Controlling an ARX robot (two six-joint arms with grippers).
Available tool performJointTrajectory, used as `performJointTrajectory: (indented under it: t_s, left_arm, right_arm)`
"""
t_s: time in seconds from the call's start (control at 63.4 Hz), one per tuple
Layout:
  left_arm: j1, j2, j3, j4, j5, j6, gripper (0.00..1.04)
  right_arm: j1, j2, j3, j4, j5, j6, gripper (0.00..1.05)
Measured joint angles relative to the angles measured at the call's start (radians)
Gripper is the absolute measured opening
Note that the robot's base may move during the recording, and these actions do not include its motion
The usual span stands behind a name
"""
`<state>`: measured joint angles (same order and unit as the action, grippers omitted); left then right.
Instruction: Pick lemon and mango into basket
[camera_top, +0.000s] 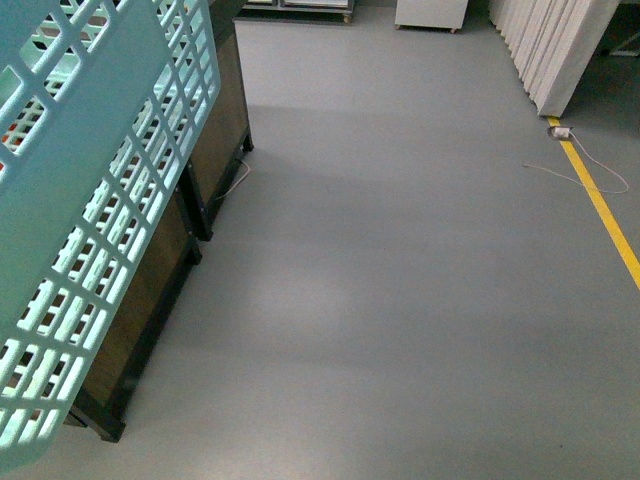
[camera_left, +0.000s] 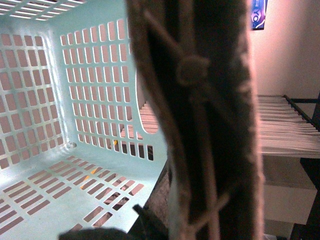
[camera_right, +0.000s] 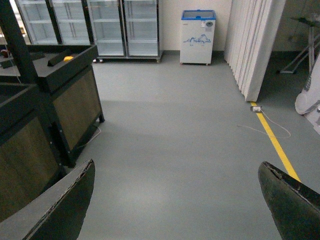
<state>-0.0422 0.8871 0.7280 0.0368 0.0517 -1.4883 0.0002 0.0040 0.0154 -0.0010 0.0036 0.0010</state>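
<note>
Carrying empty basket (camera_top: 90, 200) tilted, frame left, likely by handle (camera_left: 210, 125); cannot tell left gripper's clasp; holding right gripper (camera_right: 177, 165) spread.

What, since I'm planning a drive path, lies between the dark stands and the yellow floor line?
Bare grey floor in the front view; a thin white cable crosses the yellow line.

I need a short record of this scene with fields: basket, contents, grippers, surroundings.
basket: mint-green basket, tilted, left in the front view
contents: no fruit on its visible bottom
left side: brown handle close before the wrist camera; grip cannot be told
right gripper: open, empty, above grey floor
surroundings: dark stands, yellow floor line
unclear: small yellow item on one stand, too small to name
</note>
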Motion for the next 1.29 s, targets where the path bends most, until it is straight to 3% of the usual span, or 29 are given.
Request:
performJointTrajectory:
  t_s: [1.293]
  left_arm:
    - [-0.003,-0.001,-0.002,0.0,0.0,0.001,0.05]
  right_arm:
    - [0.0,0.0,0.0,0.0,-0.002,0.0,0.96]
